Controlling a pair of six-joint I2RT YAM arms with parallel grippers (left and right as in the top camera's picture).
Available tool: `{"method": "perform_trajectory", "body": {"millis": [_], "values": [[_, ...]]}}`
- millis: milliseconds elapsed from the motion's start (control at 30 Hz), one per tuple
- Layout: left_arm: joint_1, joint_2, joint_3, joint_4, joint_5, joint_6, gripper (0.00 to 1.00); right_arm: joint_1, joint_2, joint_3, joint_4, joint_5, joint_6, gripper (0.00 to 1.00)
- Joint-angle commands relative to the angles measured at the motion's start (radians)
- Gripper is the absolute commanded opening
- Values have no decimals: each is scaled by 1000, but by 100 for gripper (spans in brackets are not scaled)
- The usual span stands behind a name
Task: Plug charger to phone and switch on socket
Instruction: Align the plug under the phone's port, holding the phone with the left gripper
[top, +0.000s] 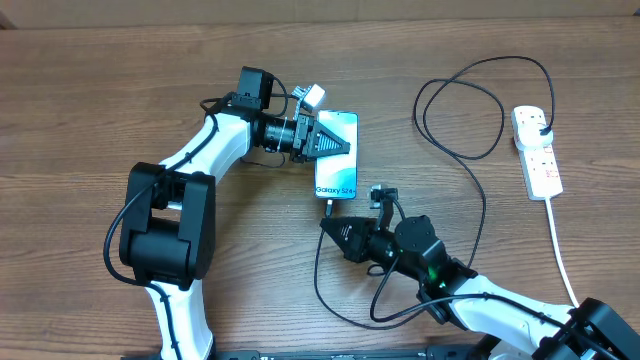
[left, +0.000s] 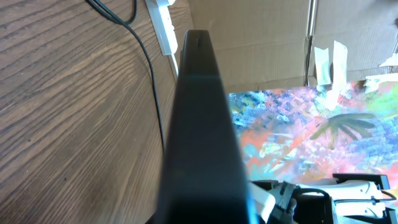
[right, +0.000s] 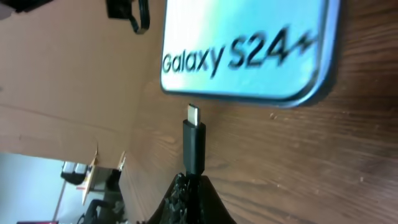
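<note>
The wooden counter (top: 80, 80) carries everything. At its far right lies the socket (top: 538, 152), well apart from both arms, and a black plug seems to sit already in its upper end. I cannot read the position of its switches.

The phone (top: 340, 182) lies near the middle with its "Galaxy S24+" end toward the right arm. The left hand (top: 330, 143) is clamped on the opposite end of the phone, I think to keep it from sliding when the plug pushes in.

The right hand (top: 338, 230) is closed on the charger (right: 194, 149), just behind the connector, so the metal tip (right: 193, 114) sticks out free. The tip points at the phone's lower edge, very near it but not yet inside.
</note>
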Motion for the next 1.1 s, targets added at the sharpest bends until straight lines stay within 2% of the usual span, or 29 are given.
{"method": "perform_trajectory", "body": {"millis": [0,433,867,1067], "values": [[0,-40,-3,1,57,34,4,-19,5,3,6,-3,-6,4],[2,-40,-3,0,57,34,4,-56,5,3,-47,-13,6,4],[3,-40,-3,1,57,34,4,-66,5,3,-13,-184,3,4],[3,-40,-3,1,56,34,4,-72,5,3,-26,-181,-29,4]]}}
